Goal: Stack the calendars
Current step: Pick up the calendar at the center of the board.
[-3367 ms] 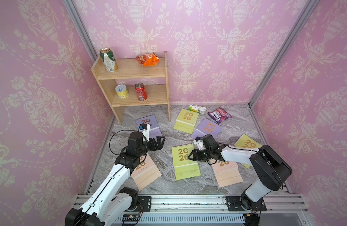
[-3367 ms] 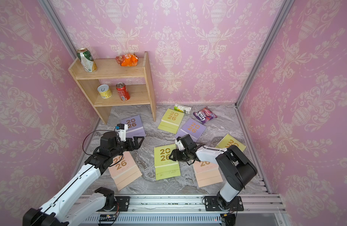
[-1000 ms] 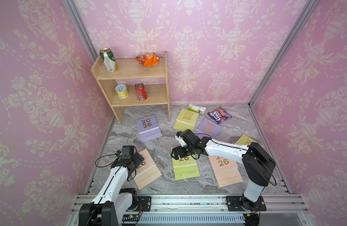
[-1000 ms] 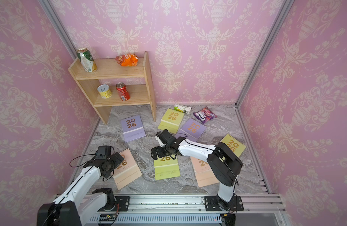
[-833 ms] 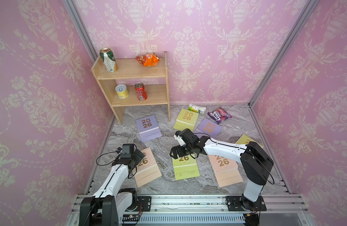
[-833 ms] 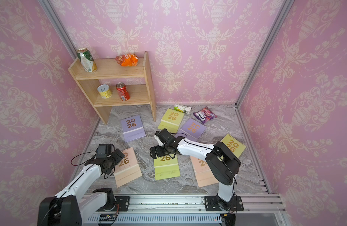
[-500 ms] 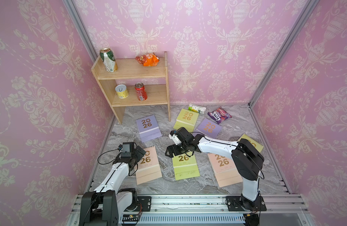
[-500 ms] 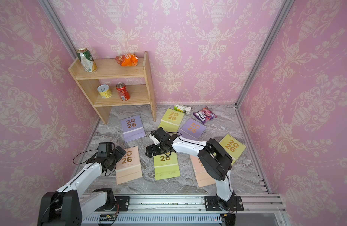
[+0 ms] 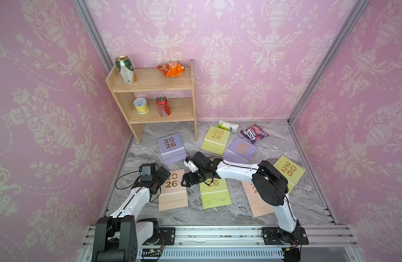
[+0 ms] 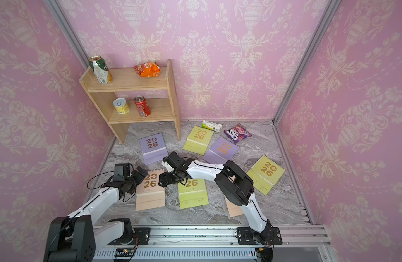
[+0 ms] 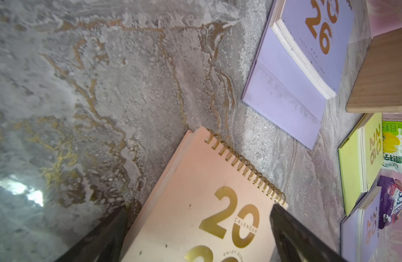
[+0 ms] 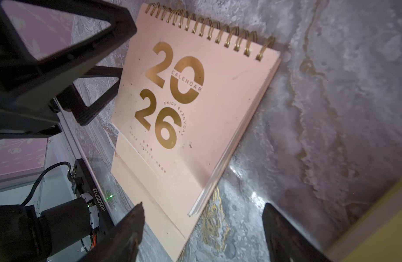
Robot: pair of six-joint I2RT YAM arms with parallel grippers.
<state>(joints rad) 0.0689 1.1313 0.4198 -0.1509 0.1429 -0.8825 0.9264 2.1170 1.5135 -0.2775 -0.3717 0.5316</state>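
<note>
Top views: peach calendar (image 9: 172,192) is lying near the tabletop's (image 9: 218,215) front left corner; left gripper (image 9: 162,175) and right gripper (image 9: 187,179) are flanking its spiral end.
Left wrist: jaws are gaping across its corner.
Right wrist: jaws are standing apart, empty.
Probably light, stiff, slick: pinch a side edge.

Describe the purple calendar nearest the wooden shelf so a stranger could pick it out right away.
Start at the wooden shelf in the back left corner. On the marble tabletop just in front of its legs lies a lilac calendar with gold 2026. Unlike the other lilac calendar, which sits farther right beside a yellow-green one, it lies alone.
</note>
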